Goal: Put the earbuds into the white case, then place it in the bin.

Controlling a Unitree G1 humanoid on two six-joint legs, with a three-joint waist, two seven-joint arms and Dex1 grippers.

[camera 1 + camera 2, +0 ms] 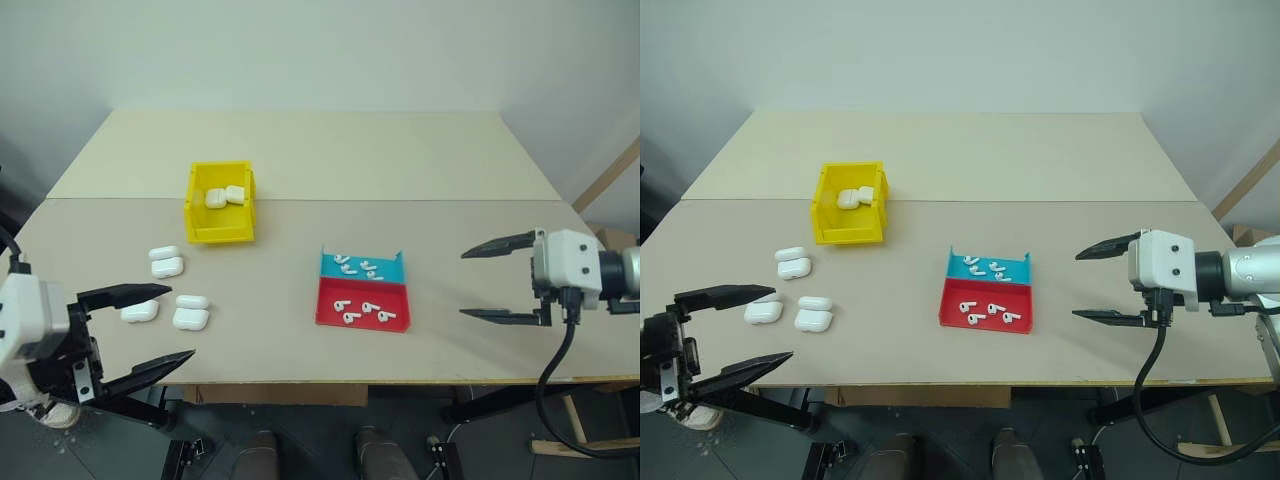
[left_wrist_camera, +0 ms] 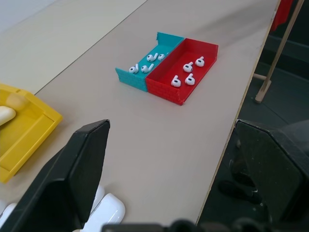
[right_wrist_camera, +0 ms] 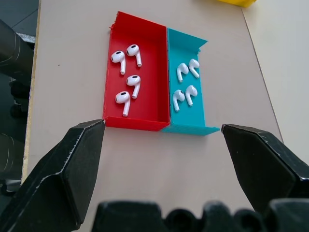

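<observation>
Several white earbuds (image 3: 127, 85) lie in a shallow red-and-blue tray (image 1: 325, 264) near the table's middle, some in the red half and some in the blue half (image 3: 186, 94). Several open white cases (image 1: 190, 319) lie on the table's left, in front of the yellow bin (image 1: 191, 212). Two more cases (image 1: 215, 197) rest inside the bin. My left gripper (image 1: 181, 322) hovers open at the near left, over the table's front edge by the loose cases. My right gripper (image 1: 463, 284) is open to the right of the tray, pointing at it. Both hold nothing.
The table is two beige tops joined by a seam (image 1: 400, 199) running under the bin. Its front edge (image 1: 400, 381) runs just past the tray. A wooden post (image 1: 610, 175) leans at the far right.
</observation>
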